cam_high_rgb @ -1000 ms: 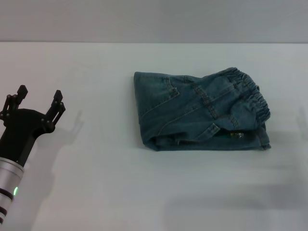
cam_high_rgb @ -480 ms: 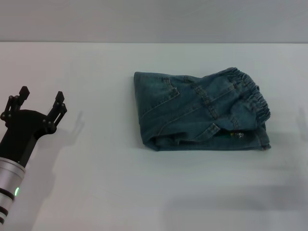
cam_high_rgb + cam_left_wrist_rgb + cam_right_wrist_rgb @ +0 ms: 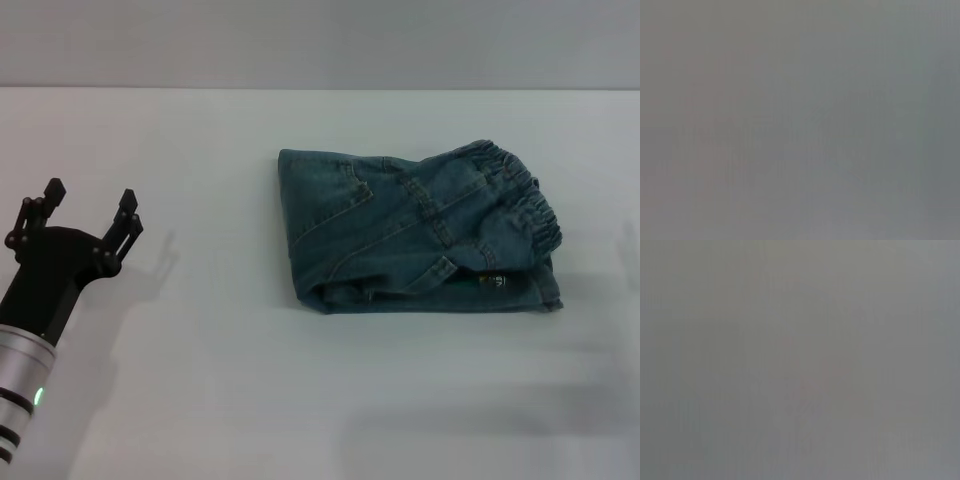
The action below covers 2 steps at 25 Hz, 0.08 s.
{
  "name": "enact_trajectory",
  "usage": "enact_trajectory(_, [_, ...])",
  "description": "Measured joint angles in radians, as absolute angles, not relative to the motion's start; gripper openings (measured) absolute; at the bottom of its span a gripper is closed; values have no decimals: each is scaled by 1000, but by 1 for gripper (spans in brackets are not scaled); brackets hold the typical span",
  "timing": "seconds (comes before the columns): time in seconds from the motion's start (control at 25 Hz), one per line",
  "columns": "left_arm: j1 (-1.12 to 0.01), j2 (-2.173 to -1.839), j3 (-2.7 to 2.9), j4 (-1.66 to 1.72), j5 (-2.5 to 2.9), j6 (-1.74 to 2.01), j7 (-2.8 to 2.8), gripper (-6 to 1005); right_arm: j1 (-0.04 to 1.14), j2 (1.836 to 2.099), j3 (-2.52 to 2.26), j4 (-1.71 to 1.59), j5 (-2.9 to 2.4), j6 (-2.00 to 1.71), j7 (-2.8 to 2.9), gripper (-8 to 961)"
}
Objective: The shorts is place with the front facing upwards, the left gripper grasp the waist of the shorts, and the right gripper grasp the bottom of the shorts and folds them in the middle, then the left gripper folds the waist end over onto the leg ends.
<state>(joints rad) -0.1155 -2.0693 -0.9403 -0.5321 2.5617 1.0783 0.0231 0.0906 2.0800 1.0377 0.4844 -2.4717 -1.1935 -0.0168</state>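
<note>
White tabletop (image 3: 200,400) fills the head view, running back to a grey wall, and the shorts (image 3: 415,235) lie a little right of centre as a compact folded bundle. Their ruffled waist end (image 3: 520,205) rests on top at the right side of the bundle, over the lower layer where the leg ends would be; those hems are mostly covered, so I can't make them out cleanly. The fold line is the bundle's left edge, and its longer side runs left to right across the table. By the look of it, both folds are done.

The left gripper (image 3: 85,215) hangs over bare table far to the left, well apart from the denim, with its two black fingers spread wide and nothing between them. The shorts lie off to its right. Its arm comes up from the lower left corner, tilted so the claw points away from the robot and slightly toward the bundle. The right gripper is nowhere in this view, so the left arm is the only one I can place relative to the cloth. I'd guess little remains beyond the arm pulling clear.

The left wrist view shows only a flat grey field; nothing can be told from it.

The right wrist view is the same featureless grey, so that gripper's state cannot be told.
</note>
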Motion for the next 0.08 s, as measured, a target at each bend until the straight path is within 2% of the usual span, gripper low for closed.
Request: enact_trajectory(0.08, [-118, -2069, -940, -532, 2562, 1078, 23, 834, 89, 2080, 1038, 484, -2471, -1194, -17, 625])
